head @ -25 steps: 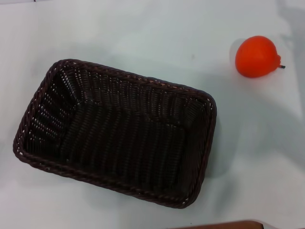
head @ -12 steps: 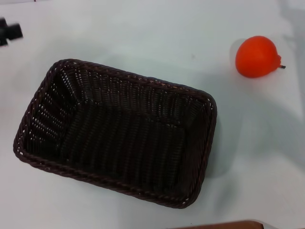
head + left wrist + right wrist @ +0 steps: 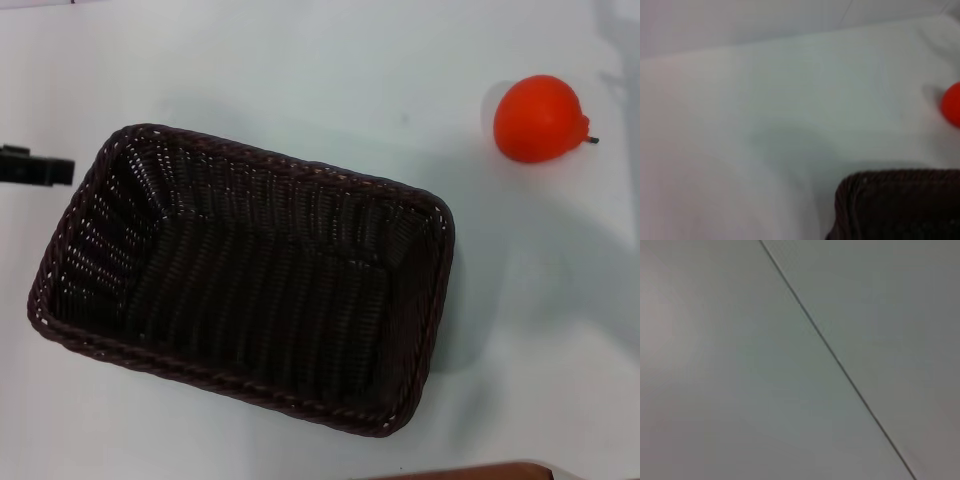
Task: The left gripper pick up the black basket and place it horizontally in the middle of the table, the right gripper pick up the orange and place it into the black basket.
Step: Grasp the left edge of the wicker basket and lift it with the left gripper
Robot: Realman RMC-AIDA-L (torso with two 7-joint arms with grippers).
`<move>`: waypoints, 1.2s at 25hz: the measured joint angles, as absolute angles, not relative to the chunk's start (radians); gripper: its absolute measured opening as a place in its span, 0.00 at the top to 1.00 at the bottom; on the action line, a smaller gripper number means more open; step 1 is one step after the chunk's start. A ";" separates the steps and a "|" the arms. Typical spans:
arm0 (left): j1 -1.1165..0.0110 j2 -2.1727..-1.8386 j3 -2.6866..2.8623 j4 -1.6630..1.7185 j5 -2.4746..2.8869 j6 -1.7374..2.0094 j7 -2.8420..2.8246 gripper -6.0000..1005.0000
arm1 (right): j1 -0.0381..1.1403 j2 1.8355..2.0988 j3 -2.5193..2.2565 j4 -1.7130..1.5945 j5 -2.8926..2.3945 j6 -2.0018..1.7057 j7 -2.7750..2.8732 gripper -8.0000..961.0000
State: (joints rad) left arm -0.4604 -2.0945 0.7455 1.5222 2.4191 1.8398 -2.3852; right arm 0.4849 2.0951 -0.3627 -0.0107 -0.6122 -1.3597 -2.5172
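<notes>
The black bar-like left gripper (image 3: pixel 36 167) is seen at the white table's (image 3: pixel 300 70) left edge, just beside the dark woven wicker basket's (image 3: pixel 420 330) rim; its finger state cannot be told. Nothing is held inside. The round orange fruit (image 3: pixel 539 118) lies well apart, far right.

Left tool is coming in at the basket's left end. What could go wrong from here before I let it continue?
1. The left tool sits just outside the black basket rim at its far-left corner; it may nudge the basket instead of straddling the wall.
2. The basket lies skewed on the table, so a one-end grip could let it swing.
3. The orange is round and free-standing; a swinging basket could set it rolling.
</notes>
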 joint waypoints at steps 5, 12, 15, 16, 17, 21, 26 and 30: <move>-0.478 -2.116 0.782 1.532 2.482 1.856 -2.463 0.33 | 0.480 2.095 -0.360 -0.011 -0.612 -1.359 -2.517 0.17; -0.487 -2.127 0.804 1.523 2.512 1.866 -2.496 0.34 | 0.476 2.097 -0.345 -0.010 -0.612 -1.357 -2.517 0.18; -0.488 -2.141 0.830 1.521 2.560 1.860 -2.497 0.34 | 0.475 2.097 -0.338 -0.010 -0.612 -1.357 -2.517 0.18; -0.488 -2.147 0.837 1.521 2.579 1.854 -2.497 0.34 | 0.475 2.097 -0.337 -0.009 -0.612 -1.357 -2.517 0.18; -0.488 -2.152 0.842 1.520 2.595 1.849 -2.498 0.34 | 0.475 2.097 -0.337 -0.009 -0.612 -1.357 -2.517 0.18; -0.491 -2.161 0.867 1.507 2.637 1.827 -2.507 0.34 | 0.474 2.097 -0.337 -0.006 -0.612 -1.357 -2.517 0.18; -0.504 -2.161 0.887 1.461 2.640 1.814 -2.509 0.34 | 0.474 2.095 -0.337 0.002 -0.612 -1.356 -2.516 0.18; -0.509 -2.161 0.882 1.444 2.637 1.789 -2.510 0.35 | 0.473 2.095 -0.337 0.003 -0.612 -1.346 -2.516 0.18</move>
